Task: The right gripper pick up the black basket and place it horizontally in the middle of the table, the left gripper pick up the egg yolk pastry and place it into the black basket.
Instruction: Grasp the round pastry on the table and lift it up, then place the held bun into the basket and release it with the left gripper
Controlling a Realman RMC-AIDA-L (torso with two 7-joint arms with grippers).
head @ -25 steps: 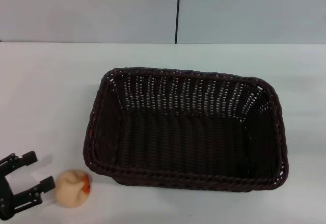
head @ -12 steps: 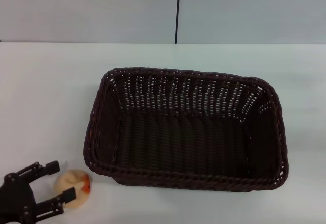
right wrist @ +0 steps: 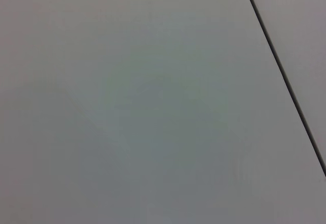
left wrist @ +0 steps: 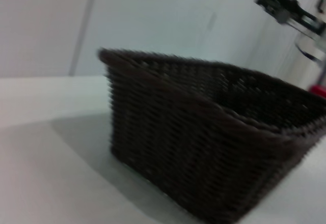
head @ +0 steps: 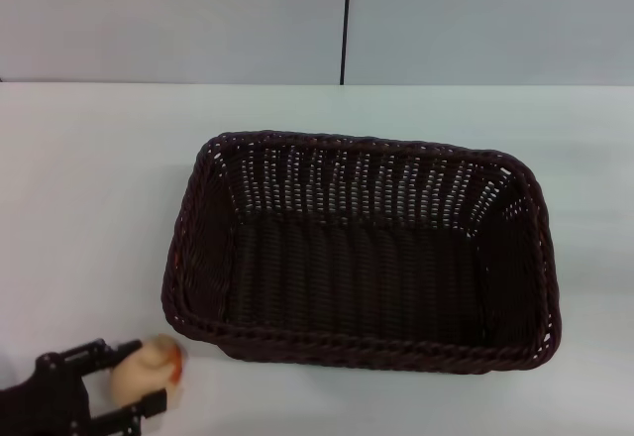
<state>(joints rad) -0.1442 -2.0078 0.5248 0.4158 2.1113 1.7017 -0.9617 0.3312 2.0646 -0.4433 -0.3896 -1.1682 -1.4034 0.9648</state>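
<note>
One arm working: we are seeing only the left arm over the table, low at the near left corner of the head view.
Left gripper (head: 134,384): its black fingers are sitting on either side of the egg yolk pastry, one finger (head: 127,348) lying along the far side and one along the near side; we are reading them as closed part-way onto the ball and touching it.
Egg yolk pastry (head: 142,372): it is sitting between those fingers near the front left of the table, its orange-red patch turning toward the basket; we are unable to tell whether it is resting on the surface or raised off it.
Table (head: 89,188): the white top is lying bare around the pastry and the basket.
Black basket (head: 362,248): it is standing upright and open in the middle of the table with its long sides running left to right, just to the right of the pastry and apart from it; in the left wrist view we are looking at its woven corner (left wrist: 168,132) from close by.
Right gripper (left wrist: 285,9): we are finding it only in the left wrist view, blurred, held high beyond the basket's far side; we are unable to say how its fingers are standing.
Wall panels (right wrist: 127,107): the right wrist camera is facing pale grey panels with a black seam (right wrist: 285,79).
</note>
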